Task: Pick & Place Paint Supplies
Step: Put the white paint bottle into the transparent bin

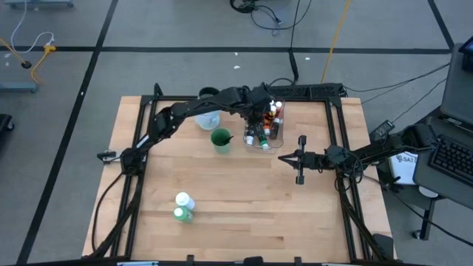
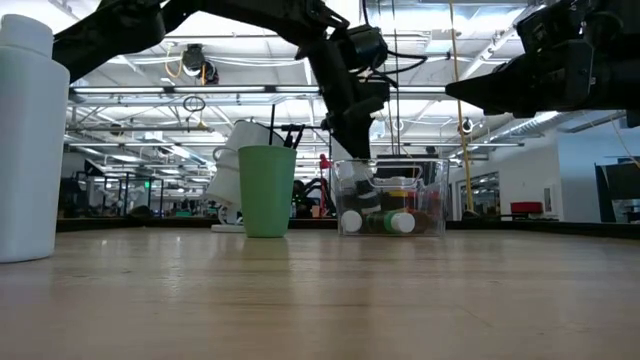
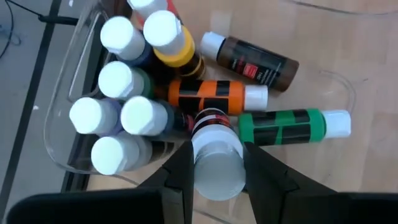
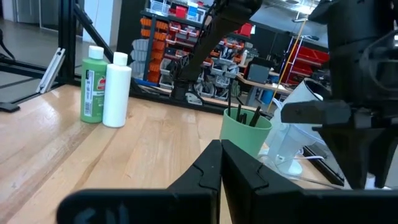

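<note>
A clear plastic tub [image 1: 275,135] at the table's far middle holds several small paint bottles. Some stand with white caps up [image 3: 118,81]. An orange one [image 3: 208,94], a green one [image 3: 283,124] and a brown one [image 3: 258,61] lie flat. My left gripper [image 3: 217,149] reaches down into the tub [image 2: 425,190], shut on a white-capped paint bottle [image 3: 216,163]. A green cup [image 1: 220,139] with dark brushes stands left of the tub. One white and one green larger bottle [image 1: 183,207] stand at the near left. My right gripper [image 1: 282,157] waits shut, right of centre. My left gripper pinches the small bottle's upper part, by its white cap [image 3: 217,177], between its two fingers [image 3: 183,165]. The fingers come slanting down from above. The bottle stands roughly upright, its lower end [image 3: 211,119] inside the tub among the lying bottles; whether it rests on them, I cannot tell.
A pale-blue jug [image 1: 207,118] stands behind the green cup, close beside my left arm. A black frame [image 1: 336,148] runs round the work area. Bare wood lies across the table's near half [image 1: 251,214].
</note>
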